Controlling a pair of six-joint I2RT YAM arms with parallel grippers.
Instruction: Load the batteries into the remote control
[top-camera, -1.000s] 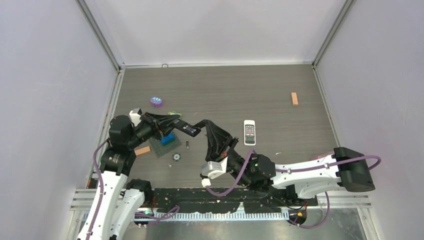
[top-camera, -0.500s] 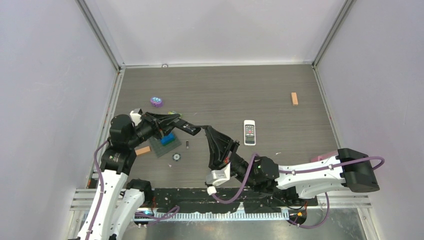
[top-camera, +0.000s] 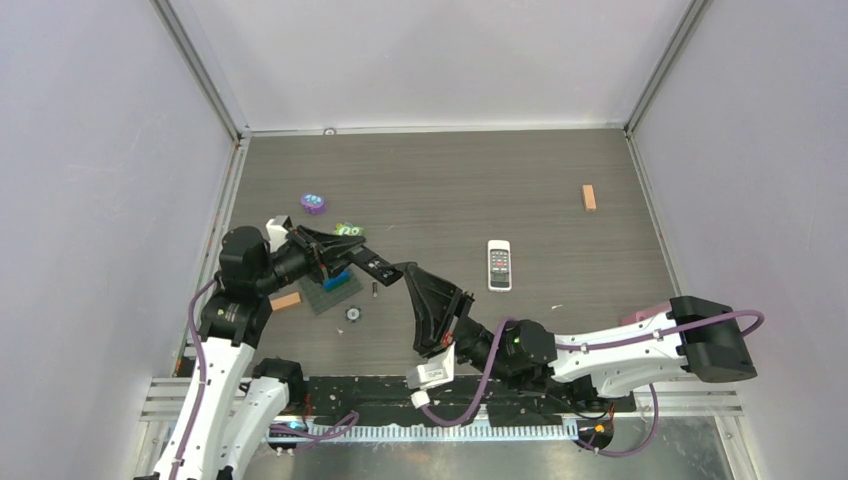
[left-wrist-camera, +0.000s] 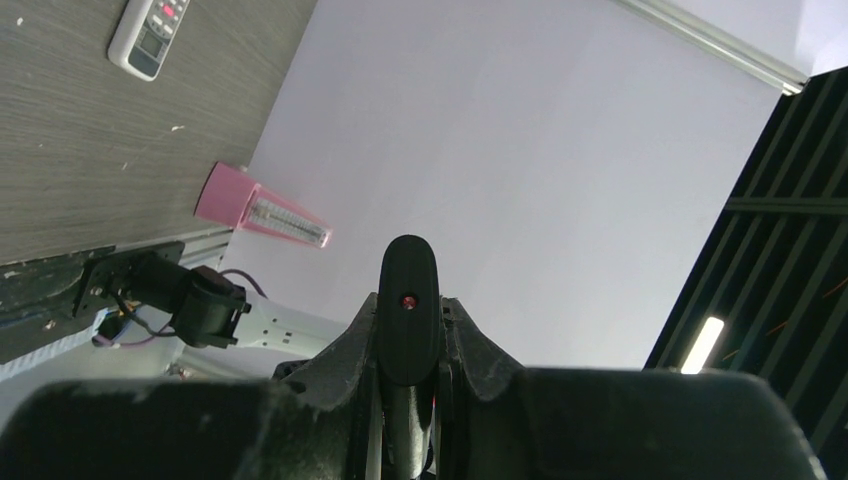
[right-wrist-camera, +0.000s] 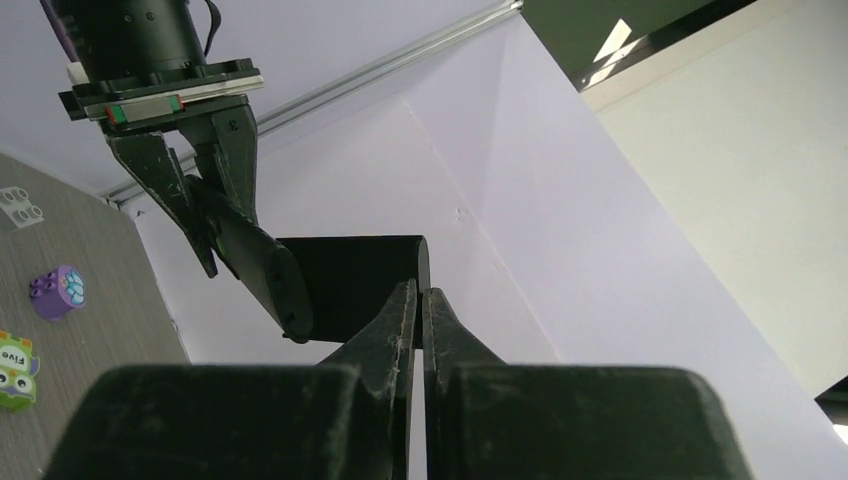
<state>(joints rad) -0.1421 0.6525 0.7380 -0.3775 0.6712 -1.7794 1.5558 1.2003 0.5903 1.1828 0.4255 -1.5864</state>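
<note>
Now the left pincer, clamped on the black remote, is seen shifted slightly toward the near edge. One battery is left lying on the surface below it. The right pincer, pinched shut on a thin black panel at the remote's end, is drawn back too. Loading is judged not begun. Whether the panel is the cover cannot be told, and other batteries are not made out.

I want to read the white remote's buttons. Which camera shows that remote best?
The top external view: the white remote lies whole, buttons up. The left wrist view shows only a cropped part of the white remote at its top edge. The right wrist view misses it.
</note>
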